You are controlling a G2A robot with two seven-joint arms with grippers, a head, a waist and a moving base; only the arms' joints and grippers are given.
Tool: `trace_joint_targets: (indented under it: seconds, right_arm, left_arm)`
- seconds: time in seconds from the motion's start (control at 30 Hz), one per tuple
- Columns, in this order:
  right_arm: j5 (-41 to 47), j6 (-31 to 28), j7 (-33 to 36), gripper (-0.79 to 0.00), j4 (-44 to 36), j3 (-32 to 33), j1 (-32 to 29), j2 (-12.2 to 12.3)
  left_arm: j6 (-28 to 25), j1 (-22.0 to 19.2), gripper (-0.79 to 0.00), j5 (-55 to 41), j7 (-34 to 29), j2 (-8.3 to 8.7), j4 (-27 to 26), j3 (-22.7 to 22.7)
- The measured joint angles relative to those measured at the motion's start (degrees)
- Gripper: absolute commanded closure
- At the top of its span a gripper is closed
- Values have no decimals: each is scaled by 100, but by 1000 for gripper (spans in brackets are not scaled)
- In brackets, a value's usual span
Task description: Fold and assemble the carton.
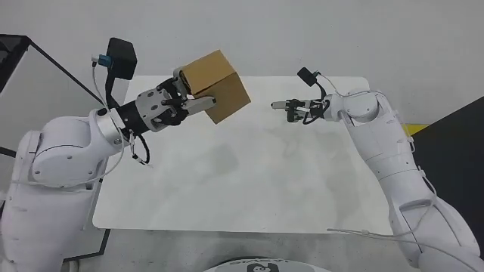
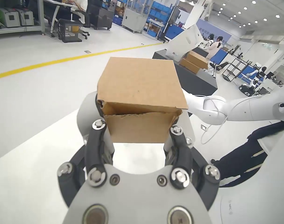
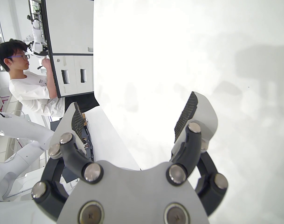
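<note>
Left gripper (image 2: 137,128) clamped on carton (image 2: 139,87), pads hidden behind it | carton brown, boxed, near flap ragged and gaping, held tilted above table (image 1: 249,189) far-left part | right gripper (image 3: 135,114) wide, empty

bright, even light is cast from rows of ceiling lamps (image 2: 253,1). the white table (image 3: 155,36) is washed out by glare in the right wrist view. the near face of the carton (image 2: 139,82) is left in shade. straight lines are bowed at both wrist views' edges.
</note>
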Motion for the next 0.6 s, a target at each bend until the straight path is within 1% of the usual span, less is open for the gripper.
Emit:
trace_joint_targets:
  seconds: [0.07,0.1,0.17,0.2,0.3,0.4,0.5,0.53,0.6]
  right_arm:
    - [0,0,0,-785,0,0,0,0]
    - [0,0,0,-785,0,0,0,0]
    - [0,0,0,-785,0,0,0,0]
    - [0,0,0,-785,0,0,0,0]
    - [0,0,0,-785,0,0,0,0]
    - [0,0,0,-785,0,0,0,0]
    - [0,0,0,-785,0,0,0,0]
    - [0,0,0,-785,0,0,0,0]
    - [0,0,0,-785,0,0,0,0]
  left_arm:
    - [71,31,0,-58,58,-7,43,7]
    - [279,81,0,-210,153,-19,95,25]
    - [794,146,0,-593,209,-34,151,32]
    - [1170,165,0,-898,173,-39,160,16]
    - [2070,179,0,-1720,91,-53,157,-89]
    - [2686,197,0,-2353,-47,-60,146,-184]
    - [3141,208,0,-3059,-193,-72,119,-242]
    - [3210,175,0,-3143,-293,-66,50,-259]
    - [3129,148,0,-3049,-349,-61,1,-268]
